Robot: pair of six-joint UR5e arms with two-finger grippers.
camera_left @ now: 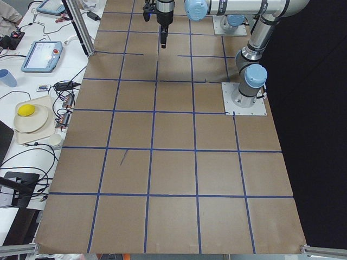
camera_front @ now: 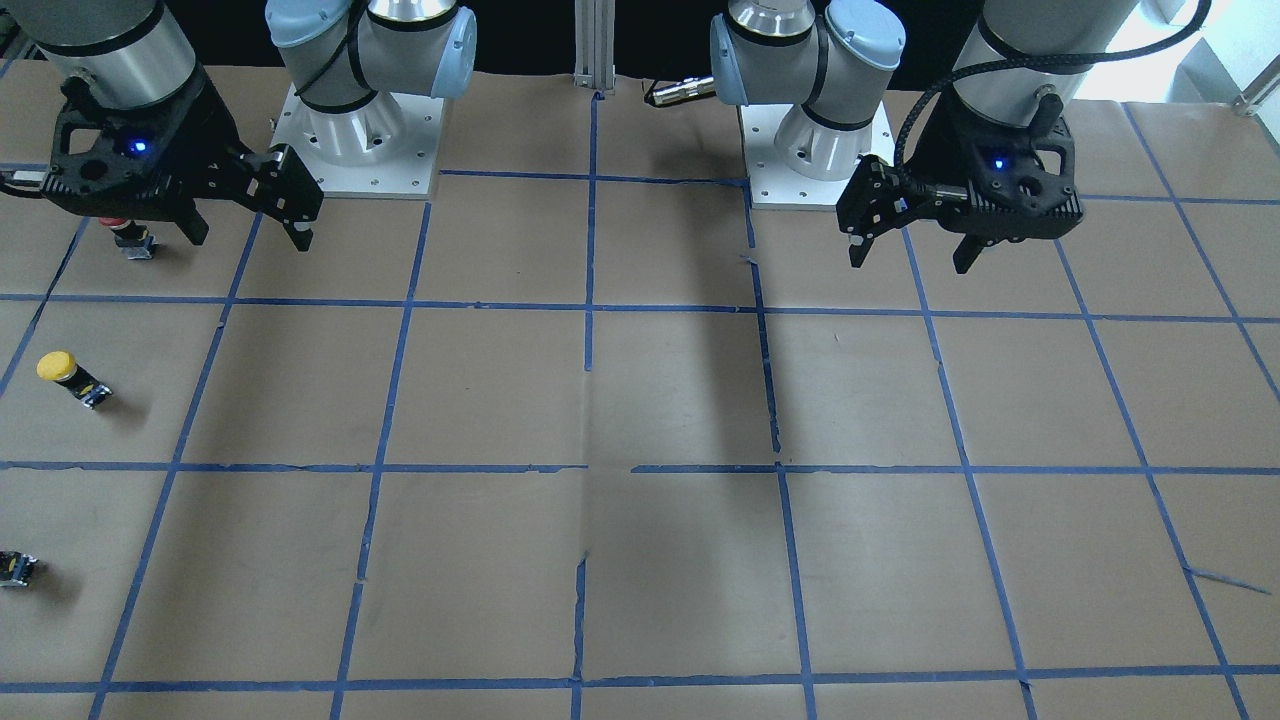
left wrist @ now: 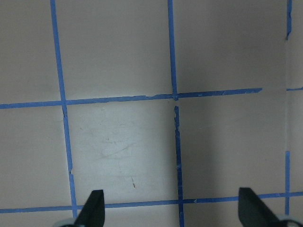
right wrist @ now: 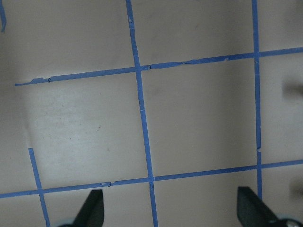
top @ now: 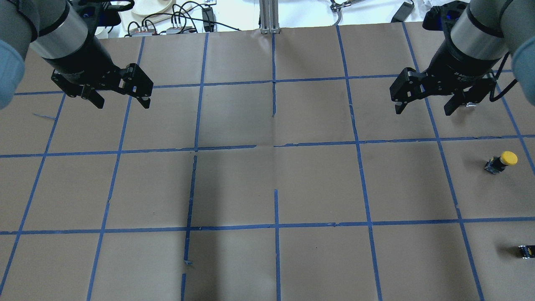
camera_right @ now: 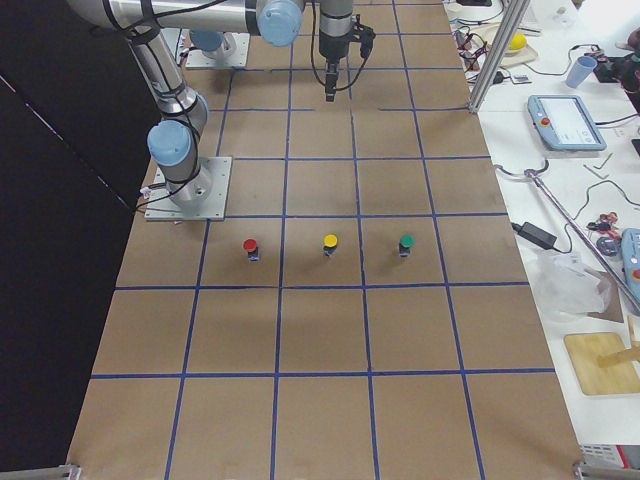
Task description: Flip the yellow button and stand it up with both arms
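both my grippers hang above the brown paper-covered table (camera_front: 680, 400) with its grid of blue tape, and neither holds anything. my left gripper (camera_front: 908, 262) has its jaws spread wide, and so does my right gripper (camera_front: 250, 242). each wrist camera shows only bare paper and tape lines between my black fingertips (left wrist: 92, 210). the small yellow mushroom-capped push button (camera_front: 70, 378) sits on the table on my right side, well apart from my right gripper and untouched, alone in its grid square. in the side camera on my right it stands cap up on its dark body, in the middle of a row of three, between a red-capped button (camera_front: 130, 236) and a green-capped button (camera_right: 405, 243). in the front view the red-capped one is partly hidden under my right gripper.
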